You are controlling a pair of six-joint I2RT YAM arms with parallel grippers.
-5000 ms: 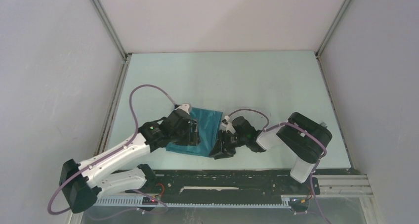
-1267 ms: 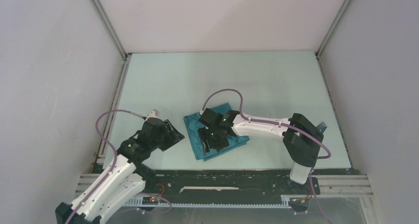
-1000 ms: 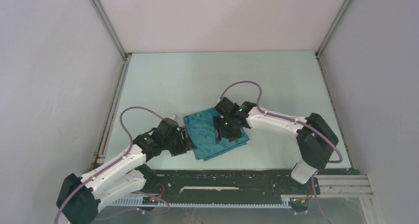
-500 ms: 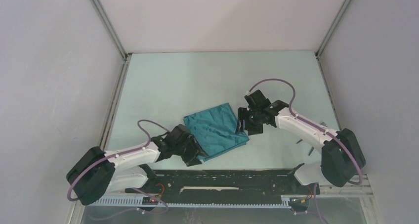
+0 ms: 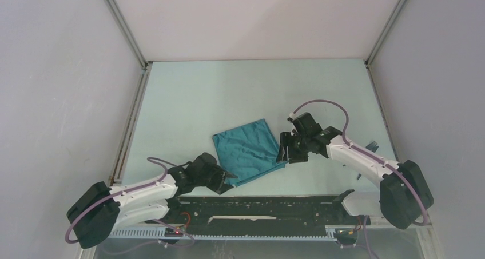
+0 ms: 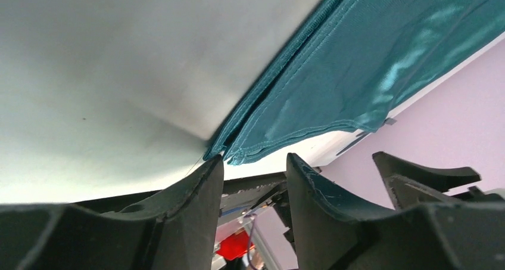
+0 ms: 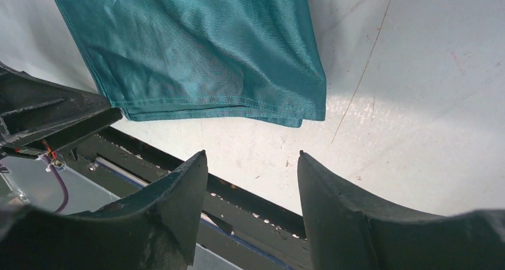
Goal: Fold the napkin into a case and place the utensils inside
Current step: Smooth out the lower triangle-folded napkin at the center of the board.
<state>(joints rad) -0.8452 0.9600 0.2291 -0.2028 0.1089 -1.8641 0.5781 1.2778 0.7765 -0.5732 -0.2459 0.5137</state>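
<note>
Right fingers (image 7: 178,204), parted and empty, have quit the shiny teal satin napkin (image 5: 250,150); left fingers (image 6: 196,192), also parted and empty, reach its lower corner for refolding.

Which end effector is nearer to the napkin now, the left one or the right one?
Left. The left end effector has its fingertips right at the near corner of the napkin. The right end effector is beside the napkin's right edge, with its fingertips higher up, over the right corner.
</note>
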